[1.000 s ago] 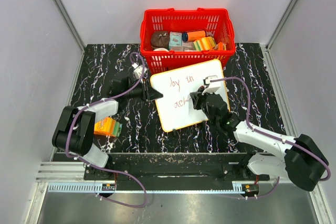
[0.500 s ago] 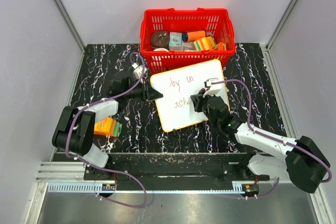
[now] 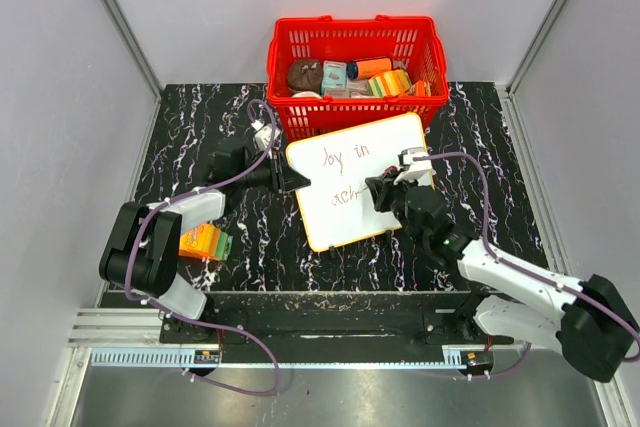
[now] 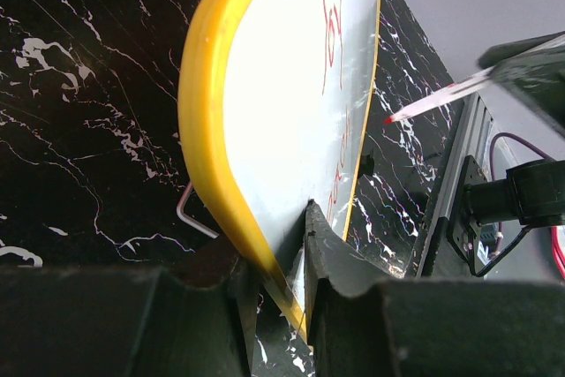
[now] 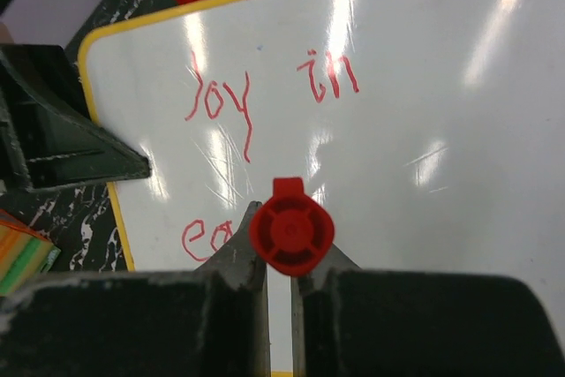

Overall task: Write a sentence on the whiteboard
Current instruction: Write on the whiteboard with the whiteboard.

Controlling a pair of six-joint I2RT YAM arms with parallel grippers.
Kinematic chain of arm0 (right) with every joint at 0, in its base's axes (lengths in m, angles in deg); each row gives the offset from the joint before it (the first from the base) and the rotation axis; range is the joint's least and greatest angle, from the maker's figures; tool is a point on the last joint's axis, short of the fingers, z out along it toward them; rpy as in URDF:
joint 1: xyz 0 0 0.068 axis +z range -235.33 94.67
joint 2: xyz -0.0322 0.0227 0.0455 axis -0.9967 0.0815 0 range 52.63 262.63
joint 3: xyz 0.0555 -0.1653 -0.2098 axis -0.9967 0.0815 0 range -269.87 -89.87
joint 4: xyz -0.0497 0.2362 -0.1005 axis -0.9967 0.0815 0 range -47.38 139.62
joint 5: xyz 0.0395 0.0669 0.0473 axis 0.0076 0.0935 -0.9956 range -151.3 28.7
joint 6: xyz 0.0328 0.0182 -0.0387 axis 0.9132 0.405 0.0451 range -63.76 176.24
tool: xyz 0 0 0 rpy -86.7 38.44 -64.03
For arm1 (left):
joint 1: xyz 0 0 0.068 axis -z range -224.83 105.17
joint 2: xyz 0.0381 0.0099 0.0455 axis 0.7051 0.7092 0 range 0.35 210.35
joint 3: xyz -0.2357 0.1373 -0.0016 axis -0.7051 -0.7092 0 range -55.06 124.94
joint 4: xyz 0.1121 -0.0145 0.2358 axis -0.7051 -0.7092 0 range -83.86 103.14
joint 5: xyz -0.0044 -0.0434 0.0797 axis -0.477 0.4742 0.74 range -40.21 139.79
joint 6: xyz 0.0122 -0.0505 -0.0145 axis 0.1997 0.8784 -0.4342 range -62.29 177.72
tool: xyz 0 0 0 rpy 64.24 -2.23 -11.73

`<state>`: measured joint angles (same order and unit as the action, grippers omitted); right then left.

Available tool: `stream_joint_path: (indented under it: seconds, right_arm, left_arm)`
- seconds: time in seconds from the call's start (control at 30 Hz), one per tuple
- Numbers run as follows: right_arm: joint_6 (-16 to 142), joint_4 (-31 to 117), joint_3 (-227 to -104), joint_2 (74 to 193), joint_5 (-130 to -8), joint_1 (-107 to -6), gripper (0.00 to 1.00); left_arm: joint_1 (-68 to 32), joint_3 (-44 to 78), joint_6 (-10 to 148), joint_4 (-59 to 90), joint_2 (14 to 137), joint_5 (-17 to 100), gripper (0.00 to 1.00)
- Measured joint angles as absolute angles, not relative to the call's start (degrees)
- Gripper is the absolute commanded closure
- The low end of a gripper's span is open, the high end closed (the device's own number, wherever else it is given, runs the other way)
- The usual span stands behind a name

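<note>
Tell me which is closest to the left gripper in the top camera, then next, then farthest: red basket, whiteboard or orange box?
1. The whiteboard: the left gripper is clamped on its left edge.
2. The red basket: just behind the gripper.
3. The orange box: back by the arm's base, far left.

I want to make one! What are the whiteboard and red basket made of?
The whiteboard looks smooth and glossy, maybe coated board: lights glare off it. Its yellow rim looks plastic or rubbery. The red basket looks like hard plastic, moulded in a grid.

Filled red basket [image 3: 352, 113], orange box [image 3: 204, 242], black marbled table [image 3: 196, 137].
</note>
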<state>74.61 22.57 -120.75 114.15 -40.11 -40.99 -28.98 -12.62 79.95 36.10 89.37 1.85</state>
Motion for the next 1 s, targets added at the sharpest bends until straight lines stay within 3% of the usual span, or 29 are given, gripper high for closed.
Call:
stream_joint_path:
  seconds: [0.2, 0.53, 1.0]
  right_arm:
    - [74.5, 22.4, -120.7, 107.0, -41.0, -41.0, 1.00]
    - [74.5, 23.4, -120.7, 106.3, -43.6, -43.6, 1.00]
    - [81.0, 24.2, -118.8, 104.2, -60.6, -63.0, 1.00]
  left_arm:
    - [-28.9, -12.6, 80.0, 36.1, 89.4, 1.8, 1.00]
    - [-28.9, -12.6, 80.0, 36.1, 89.4, 1.8, 1.00]
    - [-28.9, -12.6, 79.9, 36.1, 89.4, 1.8, 1.00]
